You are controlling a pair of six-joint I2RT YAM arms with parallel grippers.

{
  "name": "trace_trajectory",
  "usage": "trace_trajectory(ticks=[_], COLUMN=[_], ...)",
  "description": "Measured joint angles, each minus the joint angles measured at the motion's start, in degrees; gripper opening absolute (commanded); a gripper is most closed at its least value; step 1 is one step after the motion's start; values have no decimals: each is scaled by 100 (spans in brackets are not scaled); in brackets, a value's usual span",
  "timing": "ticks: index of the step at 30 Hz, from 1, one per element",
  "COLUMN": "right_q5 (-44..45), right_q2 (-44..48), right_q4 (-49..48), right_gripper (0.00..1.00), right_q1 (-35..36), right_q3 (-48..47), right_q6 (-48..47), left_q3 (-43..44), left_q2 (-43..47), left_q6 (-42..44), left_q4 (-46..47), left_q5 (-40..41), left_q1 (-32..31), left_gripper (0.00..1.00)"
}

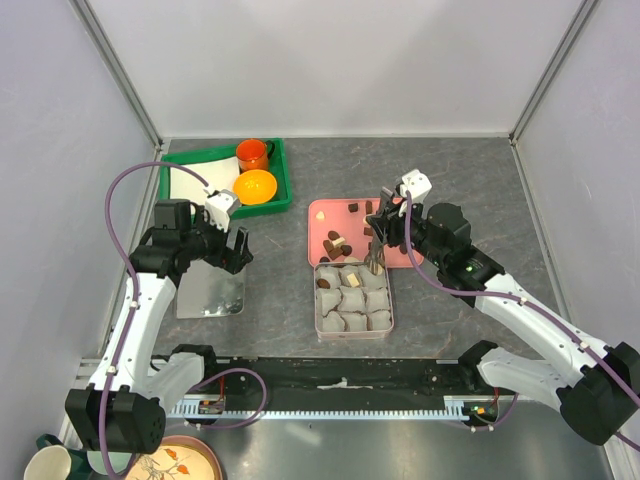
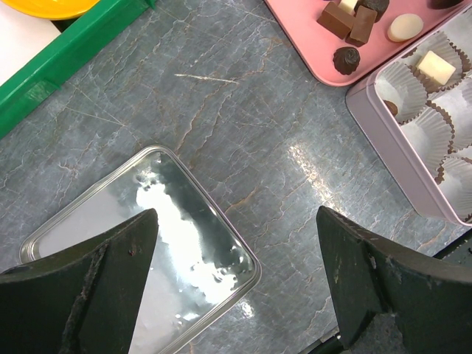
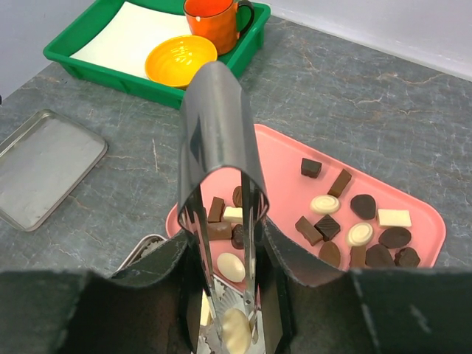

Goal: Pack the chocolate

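Note:
Chocolate pieces [image 3: 354, 221], dark and pale, lie scattered on a pink tray [image 1: 320, 215]. Right below the tray stands the square tin [image 1: 318, 330], filled with grey paper cups; a few cups hold pieces. My right gripper [image 3: 225, 251] is shut on metal tongs [image 3: 217, 125] over the tin's far edge. A pale oval chocolate [image 3: 236, 328] sits between the tong tips at a paper cup; whether it rests in the cup I cannot tell. My left gripper [image 2: 236, 280] hangs open and empty above the corner of the flat tin lid [image 2: 147, 243].
A green tray [image 1: 278, 165] at the back left holds an orange mug [image 1: 253, 154], a yellow bowl [image 1: 256, 186] and a white sheet. The lid [image 1: 210, 295] lies left of the tin. Grey walls enclose the table on three sides.

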State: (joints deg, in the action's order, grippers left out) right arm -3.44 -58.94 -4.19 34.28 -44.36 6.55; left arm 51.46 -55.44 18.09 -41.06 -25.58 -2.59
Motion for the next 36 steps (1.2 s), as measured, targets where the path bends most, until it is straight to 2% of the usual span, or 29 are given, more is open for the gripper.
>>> trace_trajectory(ticks=[10, 13, 17, 21, 28, 36], right_q5=[-2, 0, 9, 92, 485, 1080], right_q2=[9, 20, 42, -15, -916, -2277], right_q4=[0, 0, -11, -15, -546, -1740], right_gripper=[41, 36, 23, 20, 0, 0], right_q1=[0, 0, 0, 0, 4, 4], right_q3=[0, 0, -2, -149, -970, -1084], right_q6=[24, 33, 46, 57, 20, -79], left_q3=[2, 2, 2, 2, 2, 0], left_q2=[0, 0, 0, 0, 22, 66], left_q6=[0, 0, 0, 0, 0, 0], left_q4=[0, 0, 0, 0, 0, 0], left_q5=[0, 0, 0, 0, 0, 4], left_q1=[0, 0, 0, 0, 0, 0], left_gripper=[95, 95, 95, 95, 95, 96])
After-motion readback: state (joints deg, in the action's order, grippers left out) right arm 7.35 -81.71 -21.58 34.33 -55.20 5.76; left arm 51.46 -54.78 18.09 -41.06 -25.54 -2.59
